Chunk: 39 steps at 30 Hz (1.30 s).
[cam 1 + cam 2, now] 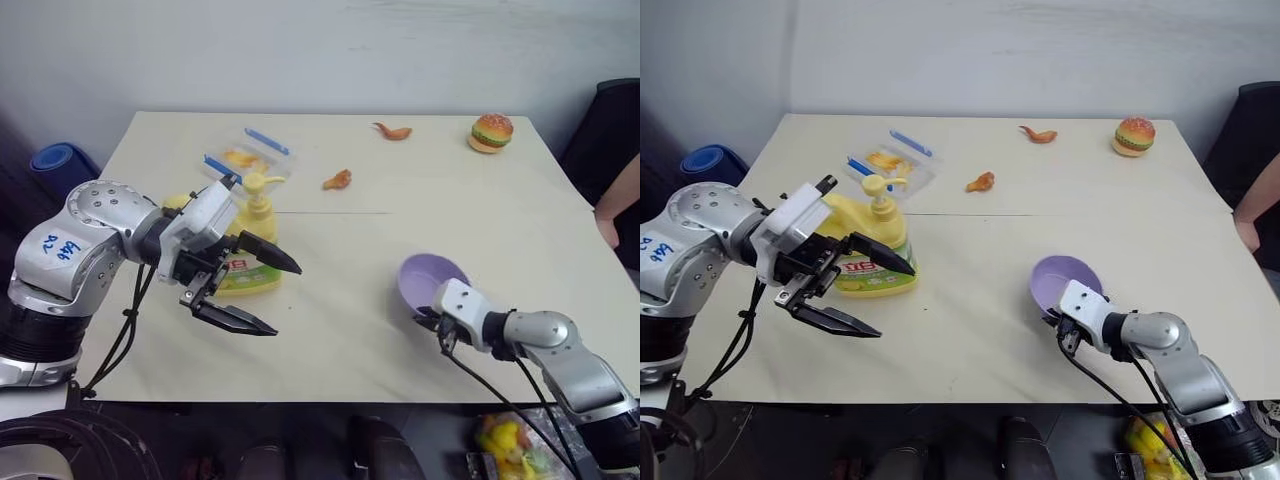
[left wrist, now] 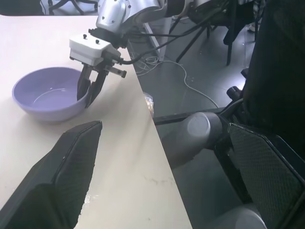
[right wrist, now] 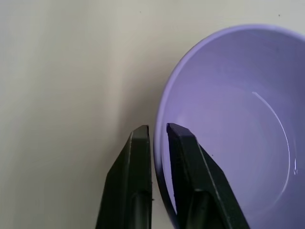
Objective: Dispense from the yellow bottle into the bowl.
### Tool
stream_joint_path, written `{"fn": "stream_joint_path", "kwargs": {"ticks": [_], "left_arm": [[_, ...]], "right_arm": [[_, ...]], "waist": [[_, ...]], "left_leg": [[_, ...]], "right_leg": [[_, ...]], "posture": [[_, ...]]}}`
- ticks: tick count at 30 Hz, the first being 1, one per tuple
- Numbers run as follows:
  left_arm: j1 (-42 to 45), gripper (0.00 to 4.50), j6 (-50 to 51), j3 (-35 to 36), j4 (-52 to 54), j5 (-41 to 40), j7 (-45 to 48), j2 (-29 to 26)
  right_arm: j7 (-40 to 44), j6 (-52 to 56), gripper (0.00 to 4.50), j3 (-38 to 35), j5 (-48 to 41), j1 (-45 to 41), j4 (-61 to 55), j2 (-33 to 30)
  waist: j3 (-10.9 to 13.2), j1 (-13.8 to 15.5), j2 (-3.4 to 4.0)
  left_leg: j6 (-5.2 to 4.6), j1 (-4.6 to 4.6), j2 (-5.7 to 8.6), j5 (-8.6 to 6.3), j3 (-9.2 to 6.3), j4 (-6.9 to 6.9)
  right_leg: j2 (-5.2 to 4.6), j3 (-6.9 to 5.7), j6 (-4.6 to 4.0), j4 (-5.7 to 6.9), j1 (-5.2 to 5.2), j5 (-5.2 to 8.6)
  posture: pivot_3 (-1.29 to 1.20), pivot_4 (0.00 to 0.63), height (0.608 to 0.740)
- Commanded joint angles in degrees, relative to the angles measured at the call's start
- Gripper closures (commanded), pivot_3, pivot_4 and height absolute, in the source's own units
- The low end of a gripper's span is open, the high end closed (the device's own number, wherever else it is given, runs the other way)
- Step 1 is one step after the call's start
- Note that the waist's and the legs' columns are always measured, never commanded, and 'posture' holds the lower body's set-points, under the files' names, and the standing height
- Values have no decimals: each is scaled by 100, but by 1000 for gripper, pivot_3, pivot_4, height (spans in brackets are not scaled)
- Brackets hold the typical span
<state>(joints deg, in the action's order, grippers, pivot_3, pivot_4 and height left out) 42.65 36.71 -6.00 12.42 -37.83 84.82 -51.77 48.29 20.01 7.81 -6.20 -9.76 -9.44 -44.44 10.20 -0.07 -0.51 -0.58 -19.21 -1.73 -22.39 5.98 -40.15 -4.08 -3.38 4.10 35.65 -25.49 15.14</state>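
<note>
The yellow bottle (image 1: 250,272) stands on the left part of the table, its pump top (image 1: 258,185) upright. My left gripper (image 1: 285,300) hangs open just in front of and beside the bottle, one finger across its label, nothing between the fingers. The lavender bowl (image 1: 428,278) sits near the table's front right. My right gripper (image 3: 157,129) is shut on the bowl's (image 3: 238,119) near rim, one finger inside the wall and one outside. The left wrist view shows the same grip, my right gripper (image 2: 90,93) pinching the bowl (image 2: 43,100).
A clear plastic box (image 1: 250,155) with blue and orange pieces lies behind the bottle. Two orange toy foods (image 1: 338,180) (image 1: 393,131) and a toy burger (image 1: 491,132) lie at the back. A person's arm (image 1: 620,205) shows at the right edge. The table's front edge (image 1: 330,400) is close to the bowl.
</note>
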Motion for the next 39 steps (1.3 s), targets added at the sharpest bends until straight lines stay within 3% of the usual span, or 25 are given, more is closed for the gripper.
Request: {"fn": "stream_joint_path", "kwargs": {"ticks": [1, 4, 11, 17, 24, 30, 35, 39], "left_arm": [[191, 0, -39, 84, -1, 11, 16, 29], [216, 0, -18, 119, 1, -8, -39, 62], [481, 0, 338, 604, -118, -320, -381, 74], [1229, 0, 601, 1256, -874, -455, -713, -107], [2023, 0, -18, 1165, -2288, 261, -612, -347], [2215, 1454, -453, 890, -3089, 755, -471, -181], [2254, 2960, -696, 817, -3411, 991, -509, 74], [2200, 4177, -772, 775, -3468, 1108, -516, 257]], "right_arm": [[44, -133, 3921, 63, 88, -17, 61, 70], [20, -173, 4457, 61, 133, -81, 165, 118], [412, -91, 4457, -55, 149, -638, -90, -214], [1226, 232, 4457, 237, 84, -2101, -107, -371], [2197, 388, 4457, 1231, 278, -4605, 1084, 523], [2418, 74, 4500, 1656, 550, -5753, 2332, 1385], [2591, -211, 4500, 1738, 667, -6136, 2904, 1741], [2734, -238, 4500, 1707, 681, -6335, 3081, 1917]], "waist": [[0, 8, 0], [-3, 0, -5], [-1, -15, -6], [6, -31, -4], [10, -130, -3], [10, -167, -3], [10, -176, -2], [11, -198, -2]], "left_leg": [[0, -2, 0, 0, -2, -1], [-1, 1, 1, 0, 0, -3], [-1, 0, -2, 0, 0, -5], [0, 1, -1, 0, 4, -9], [3, -6, 2, 1, 10, -4], [-6, -33, 2, -1, 4, -12], [-7, -139, 4, -1, -20, -78], [-7, -156, 5, -1, -40, -99]], "right_leg": [[-1, 0, 0, 0, 0, 0], [-2, 1, 1, 2, 2, 0], [-1, 19, 1, 20, 0, -1], [5, 16, 0, 25, -6, 0], [16, -25, 1, 31, -18, -1], [-13, -47, 1, 31, -27, -1], [-27, -79, 4, 66, -118, -3], [-37, -108, 4, 73, -118, -3]], "posture": [[0, 150, 740], [0, 150, 740], [0, 150, 740], [0, 150, 740], [0, 150, 740], [0, 150, 740], [0, 150, 740], [0, 150, 740]]}}
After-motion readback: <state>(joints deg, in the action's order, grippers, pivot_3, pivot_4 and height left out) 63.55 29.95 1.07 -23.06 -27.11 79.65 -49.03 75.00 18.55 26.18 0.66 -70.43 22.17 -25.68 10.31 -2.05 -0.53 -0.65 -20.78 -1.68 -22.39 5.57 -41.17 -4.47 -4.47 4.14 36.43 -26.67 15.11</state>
